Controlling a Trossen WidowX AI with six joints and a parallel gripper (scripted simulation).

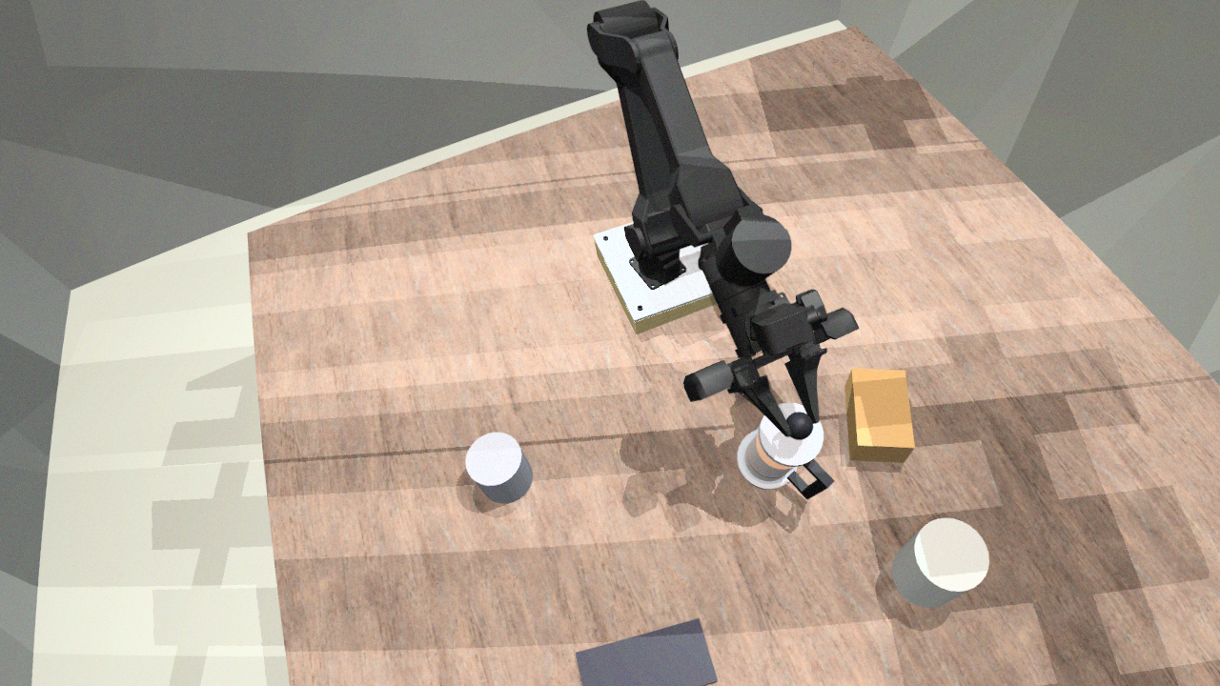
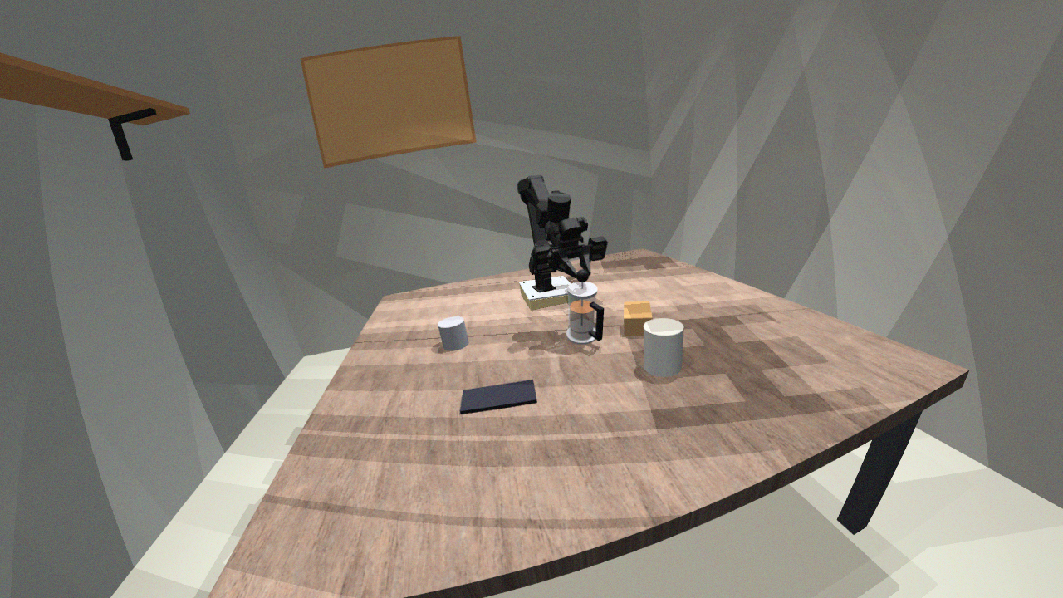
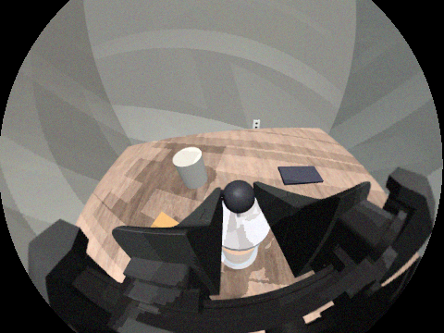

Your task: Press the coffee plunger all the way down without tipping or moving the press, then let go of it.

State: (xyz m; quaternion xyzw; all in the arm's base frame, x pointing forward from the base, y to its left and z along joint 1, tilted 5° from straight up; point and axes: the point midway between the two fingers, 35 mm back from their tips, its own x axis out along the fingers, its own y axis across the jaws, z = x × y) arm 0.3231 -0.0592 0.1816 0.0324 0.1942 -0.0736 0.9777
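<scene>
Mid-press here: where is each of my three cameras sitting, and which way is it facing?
Top: high above the table, looking down; whole arm and claw show, shut on the plunger knob.
Exterior: off the table's far end, facing the arm's base; arm shows small.
Wrist: behind the fingers, looking past the knob to the French press.
All three share the press and the taller grey cylinder.

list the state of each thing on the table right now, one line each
jaws: shut on the plunger knob
plunger: pressed low, knob close above the lid
coffee press: upright, handle pointing away from the arm
small grey cylinder: upright, apart
large white cylinder: upright, apart
orange block: resting beside the press, not touching
dark slab: lying flat
</scene>
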